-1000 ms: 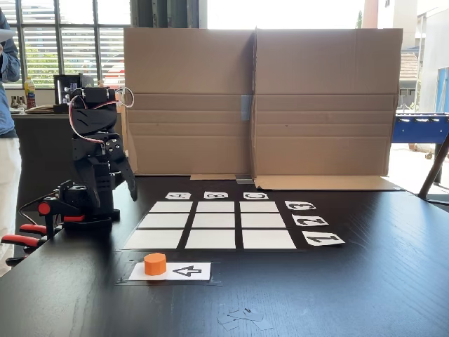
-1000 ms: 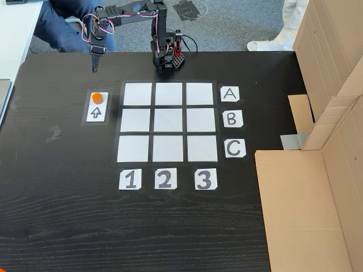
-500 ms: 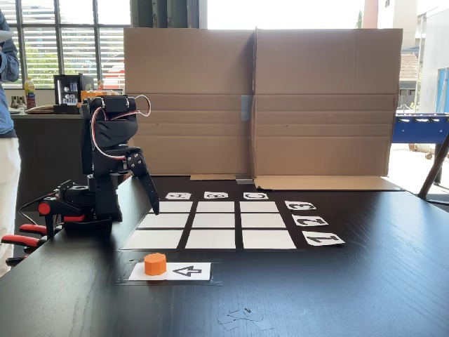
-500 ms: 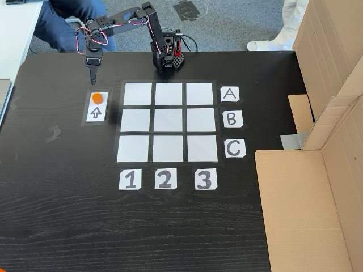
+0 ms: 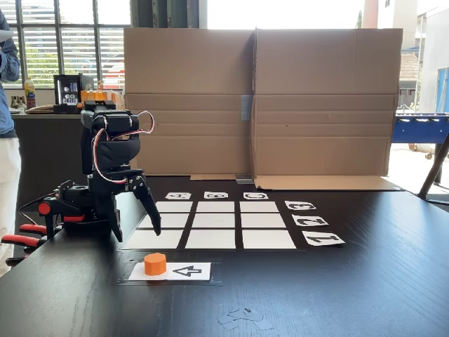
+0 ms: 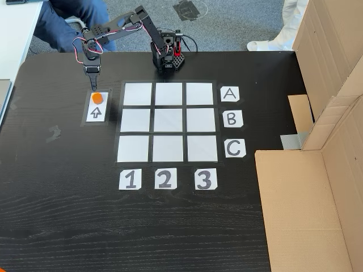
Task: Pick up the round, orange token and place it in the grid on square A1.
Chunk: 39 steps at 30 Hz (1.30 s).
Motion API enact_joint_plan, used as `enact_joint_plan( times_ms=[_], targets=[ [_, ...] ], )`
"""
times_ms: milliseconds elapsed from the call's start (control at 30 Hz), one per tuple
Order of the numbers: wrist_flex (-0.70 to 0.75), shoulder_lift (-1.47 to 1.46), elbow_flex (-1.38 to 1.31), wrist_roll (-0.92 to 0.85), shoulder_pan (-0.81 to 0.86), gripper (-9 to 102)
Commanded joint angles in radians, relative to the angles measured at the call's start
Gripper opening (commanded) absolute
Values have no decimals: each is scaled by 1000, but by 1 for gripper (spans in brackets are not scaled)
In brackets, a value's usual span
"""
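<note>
Hanging above the worktop [image 5: 337, 288] with its tips pointed down, the end effector [image 5: 137, 228] has its fingers spread apart and grips nothing; in the side fixed view one dark finger [image 5: 149, 208] slants down toward the near left corner of the grid [image 5: 210, 225], the other drops closer to the arm's base. In the fixed view from above, the end effector [image 6: 93, 86] sits just beyond the far end of the arrow card [image 6: 96, 107], close to the token [image 6: 97, 97] but apart from it.

The token [image 5: 155, 264], a short orange cylinder, stands upright on the white arrow card [image 5: 184, 271], at the end the arrow points toward. The card lies to one side of the grid [image 6: 168, 121], near the row marked A.

Square A1 [image 6: 137, 93] is the corner cell nearest the card, a plain white rectangle with nothing on it. In the side view that cell [image 5: 153, 239] lies just behind the token, partly crossed by the dark finger.

The arm [image 6: 122, 21] reaches from its base [image 6: 167, 56] at the worktop's [image 6: 57, 226] edge, wires looping along it. Letter cards [image 6: 233, 119] and number cards [image 6: 164, 179] line two edges of the grid. Cardboard panels [image 5: 259, 98] stand along the worktop's far edge in the side view. A person's legs [image 6: 68, 20] show beyond the worktop near the arm.
</note>
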Motion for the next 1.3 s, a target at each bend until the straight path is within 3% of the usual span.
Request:
enact_joint_plan(
  times_ms=[0, 533, 1267],
  targets=[
    [-6, -25, -57, -9, -17, 28],
    [-8, -92, -92, -8, -104, 28],
    [-37, -195, -130, 0, -87, 28]
  ],
)
